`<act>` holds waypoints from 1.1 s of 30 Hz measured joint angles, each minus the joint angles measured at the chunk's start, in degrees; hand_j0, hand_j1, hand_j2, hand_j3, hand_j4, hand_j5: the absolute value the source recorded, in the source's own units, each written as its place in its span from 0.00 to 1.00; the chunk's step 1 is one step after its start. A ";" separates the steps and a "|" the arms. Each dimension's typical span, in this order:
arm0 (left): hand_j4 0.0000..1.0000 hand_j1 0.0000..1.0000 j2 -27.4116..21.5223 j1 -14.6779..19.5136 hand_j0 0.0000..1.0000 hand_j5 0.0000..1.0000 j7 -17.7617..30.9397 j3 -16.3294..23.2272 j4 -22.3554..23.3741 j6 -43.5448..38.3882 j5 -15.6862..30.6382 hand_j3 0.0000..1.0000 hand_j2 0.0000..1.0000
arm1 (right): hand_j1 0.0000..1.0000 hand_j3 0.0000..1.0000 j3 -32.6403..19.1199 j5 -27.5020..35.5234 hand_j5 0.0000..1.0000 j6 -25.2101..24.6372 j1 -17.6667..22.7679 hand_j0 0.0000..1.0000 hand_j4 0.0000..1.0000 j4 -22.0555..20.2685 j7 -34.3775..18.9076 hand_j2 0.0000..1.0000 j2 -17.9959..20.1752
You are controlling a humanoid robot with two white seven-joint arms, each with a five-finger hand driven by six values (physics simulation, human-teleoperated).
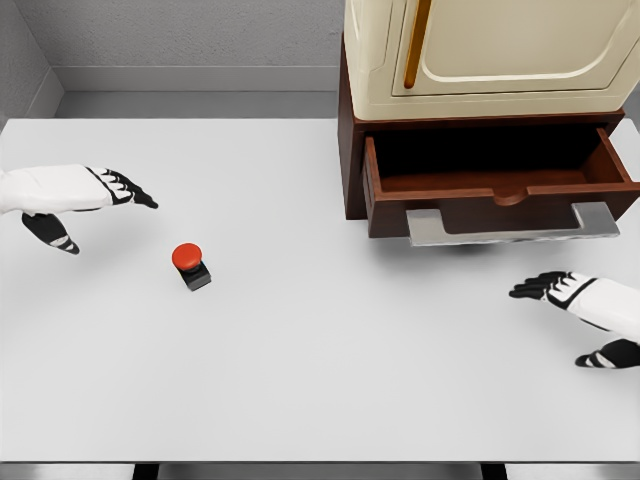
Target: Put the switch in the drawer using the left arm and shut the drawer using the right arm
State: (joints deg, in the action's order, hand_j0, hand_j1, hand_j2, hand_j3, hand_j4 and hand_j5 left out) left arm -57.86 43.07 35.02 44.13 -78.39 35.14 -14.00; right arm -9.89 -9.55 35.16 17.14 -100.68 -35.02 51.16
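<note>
Head view puts us looking down on a wide white table (320, 380), and nearest to us, at the lower right of the frame, we have the right hand (585, 305) coming in from the right edge, hovering over the tabletop with its dark fingers (535, 288) stretched out and relaxed, the thumb hanging apart below, nothing in its grasp. Moving up the frame a little, left of centre, there sits the switch (190, 266): a round red button on a small dark base, resting on the table on its own, touched by neither hand and well apart from the drawer. Just above and to the left of it, at the left edge, we find the left hand (85, 195), reaching in flat over the table, fingers (135, 190) extended toward the middle and thumb dropped below, loose and holding nothing; it is near the switch but clearly not on it. Further back, in the upper right of the frame, the brown wooden drawer (500, 190) stands pulled out toward us, its dark inside showing, a grey handle (512, 228) across its front. It belongs to a brown cabinet (350, 150), and on top of that sits a cream-coloured appliance (480, 50) with an amber strip on its front.
</note>
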 measured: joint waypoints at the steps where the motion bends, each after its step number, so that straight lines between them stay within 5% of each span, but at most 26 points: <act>1: 1.00 1.00 0.01 0.00 1.00 1.00 0.00 0.01 0.00 0.00 0.00 1.00 1.00 | 1.00 1.00 0.16 -0.01 1.00 0.00 -0.35 1.00 1.00 -0.01 0.00 1.00 0.00; 6: 1.00 1.00 1.24 -0.17 1.00 1.00 0.00 0.22 -0.08 0.01 -0.19 1.00 1.00 | 1.00 1.00 0.38 -0.06 1.00 0.00 -0.62 1.00 1.00 -0.01 0.00 1.00 0.05; 8: 1.00 1.00 4.11 -0.09 1.00 1.00 0.00 0.93 -0.12 0.01 -0.29 1.00 1.00 | 0.77 0.77 -0.58 -0.10 0.77 0.02 0.87 0.77 0.77 0.02 0.00 0.77 0.14; 9: 1.00 1.00 5.49 0.00 1.00 1.00 0.00 1.51 -0.14 0.00 -0.29 1.00 1.00 | 0.77 0.77 -1.68 -0.15 0.77 0.06 2.98 0.77 0.77 0.06 -0.01 0.77 0.22; 12: 1.00 1.00 7.75 0.00 1.00 1.00 0.00 2.58 -0.15 0.00 -0.34 1.00 1.00 | 0.77 0.77 -8.52 0.15 0.77 0.09 8.87 0.77 0.77 0.26 -0.02 0.77 -0.02; 17: 1.00 1.00 8.49 0.00 1.00 1.00 0.00 4.15 -2.41 0.00 -0.41 1.00 1.00 | 0.68 0.68 -18.01 2.40 0.68 0.01 10.63 0.68 0.68 0.29 0.00 0.68 -1.66; 27: 0.95 0.95 7.76 -0.18 0.95 0.95 0.00 6.43 -6.52 0.00 -1.20 0.95 0.95 | 0.71 0.71 -22.14 5.88 0.71 0.00 10.19 0.71 0.71 0.18 0.00 0.71 -4.12; 33: 0.79 0.79 7.77 -0.44 0.79 0.79 0.00 6.51 -6.48 0.00 -1.87 0.79 0.79 | 0.73 0.73 -22.37 5.96 0.73 0.02 10.19 0.73 0.73 0.27 0.00 0.73 -5.17</act>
State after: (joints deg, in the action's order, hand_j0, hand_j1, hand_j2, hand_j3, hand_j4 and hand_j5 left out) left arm -50.09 42.63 35.02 50.64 -84.88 35.14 -15.87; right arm -32.26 -3.60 35.17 27.33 -100.41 -35.02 45.99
